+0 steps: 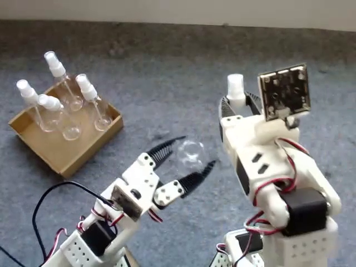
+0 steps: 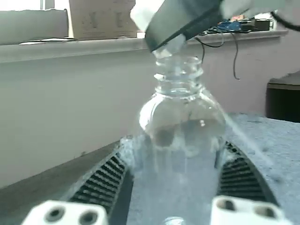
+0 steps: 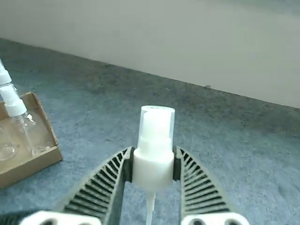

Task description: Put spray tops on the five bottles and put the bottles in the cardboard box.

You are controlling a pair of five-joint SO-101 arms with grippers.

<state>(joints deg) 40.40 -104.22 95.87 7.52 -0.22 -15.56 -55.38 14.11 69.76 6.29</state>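
Plainly, you have a light, thin-walled thing here: the clear round plastic bottle [image 2: 180,122] is held upright above the middle of the grey carpeted table [image 1: 167,83], open-necked. The left gripper [image 1: 198,151] is closed on its body, ribbed jaws spread to the bottle's width. It looks slick and easily dented, so hold it low on the body and gently. The right gripper [image 3: 153,154] hangs above and just beside the neck, pinching the white plastic spray top [image 3: 154,126] by its collar. Its thin dip tube [image 3: 151,206] will likely flex and must find the narrow neck. The shallow brown cardboard box [image 1: 94,147] lies toward the table's left edge, well apart. The four capped bottles [image 1: 69,103] crowd its far side, and the corner nearest the arms looks free.
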